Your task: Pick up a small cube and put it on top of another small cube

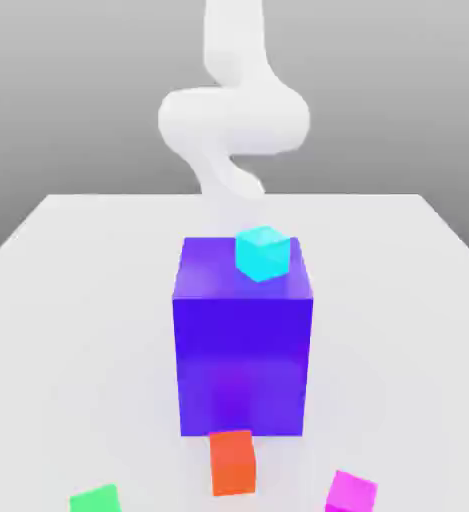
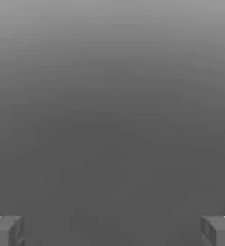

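Standing near the middle of the white table (image 1: 68, 300) is a big blue-purple block (image 1: 243, 350), and a small cyan cube (image 1: 263, 251) rests on its top face, toward the far edge of that face on the exterior view's right.

Small magenta-pink cube (image 1: 351, 493): on the table at the near edge, toward the near corner on the exterior view's right, well apart from the big block, untouched.

Small orange-red cube (image 1: 233, 462): on the table just in front of the big block's near face, close to the near edge.

Small green cube (image 1: 96, 499): at the near edge, toward the exterior view's left; cut off by the frame.

White robot arm (image 1: 233, 115): rises beyond the far side of the big block, bent over itself above the table.

Pincer (image 2: 112, 230): fingers spread wide, one grey fingertip (image 2: 6, 230) at each side of the hand view, nothing between them, plain grey beyond.

Writing, brands, labels: none legible on any cube, the block, the table or the arm.
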